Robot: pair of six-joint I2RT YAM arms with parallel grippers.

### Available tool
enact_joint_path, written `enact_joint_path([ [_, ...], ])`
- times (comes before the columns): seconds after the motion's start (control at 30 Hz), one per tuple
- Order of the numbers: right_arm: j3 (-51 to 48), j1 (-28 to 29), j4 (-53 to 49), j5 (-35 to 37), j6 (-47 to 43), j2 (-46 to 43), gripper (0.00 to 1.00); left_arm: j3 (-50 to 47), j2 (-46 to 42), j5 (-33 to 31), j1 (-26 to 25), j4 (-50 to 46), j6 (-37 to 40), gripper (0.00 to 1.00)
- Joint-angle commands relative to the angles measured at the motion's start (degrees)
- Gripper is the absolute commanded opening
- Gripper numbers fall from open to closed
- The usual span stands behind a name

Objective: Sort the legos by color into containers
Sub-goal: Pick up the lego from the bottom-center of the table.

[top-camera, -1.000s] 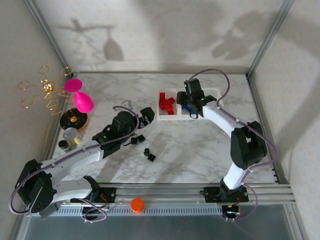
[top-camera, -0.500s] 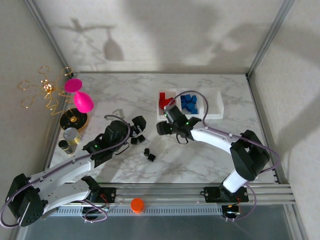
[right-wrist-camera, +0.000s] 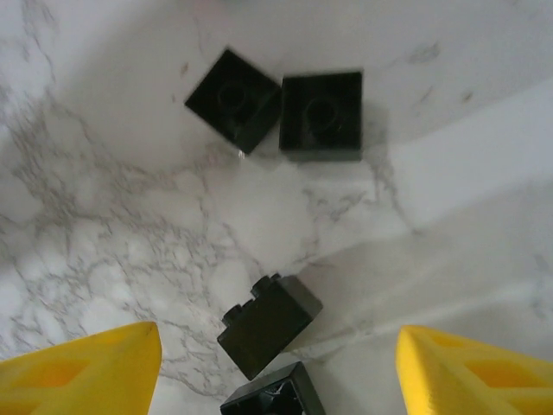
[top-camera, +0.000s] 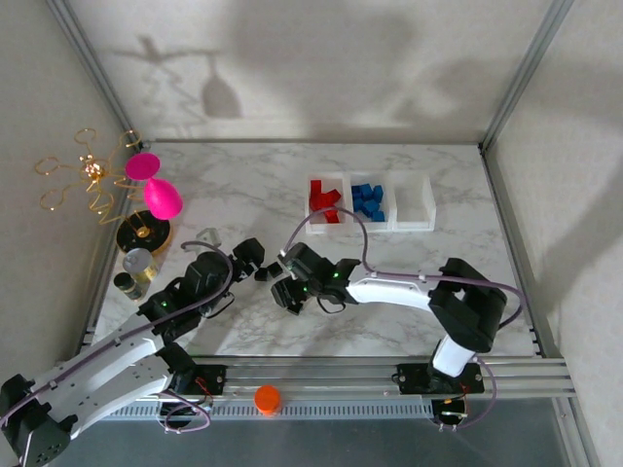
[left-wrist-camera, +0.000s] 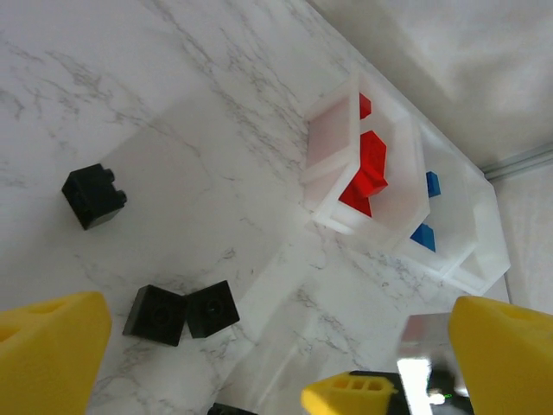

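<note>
Five black legos lie on the marble. In the right wrist view two sit side by side (right-wrist-camera: 321,115), one lies tilted (right-wrist-camera: 268,324) between my open right gripper's (right-wrist-camera: 276,372) yellow fingertips (right-wrist-camera: 78,367), untouched, and one pokes in at the bottom edge (right-wrist-camera: 272,398). From above, the right gripper (top-camera: 285,288) hovers over them at table centre. My left gripper (top-camera: 251,258) stands open and empty just left of it, several black legos (left-wrist-camera: 93,195) ahead of it. The containers (top-camera: 399,226) at the back hold red legos (top-camera: 324,199) and blue legos (top-camera: 368,201); the right bin holds nothing.
A pink goblet (top-camera: 161,195), a gold wire stand (top-camera: 88,175) and small jars (top-camera: 136,268) crowd the left edge. An orange cap (top-camera: 267,397) rests on the near rail. Frame posts rise at the back corners.
My right arm swung from the blue bin down and left to the black legos, its jaws widening. The left arm drew back toward the near left.
</note>
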Motion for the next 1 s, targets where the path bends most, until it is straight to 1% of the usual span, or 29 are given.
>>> enact_joint_path([
  [0.0,2.3,1.1,-0.4,2.4,0.5,2.7,0.7,-0.9,-1.8,-2.5,0.5,-3.7,-1.8,1.0],
  [0.33,6.6,1.5,-1.0,3.3,-1.1,8.2,0.62,-1.0,-2.9,-2.9,0.6,-4.5,-1.8,1.0],
  [0.7,7.6,2.6,-2.2,4.4,-1.6,11.7,0.6,-1.5,-3.1,-2.8,0.7,-4.3,-1.9,1.0],
  [0.97,7.5,3.0,-2.9,5.8,-1.4,11.9,0.51,-1.7,-3.1,-2.3,0.7,-3.4,-2.0,1.0],
])
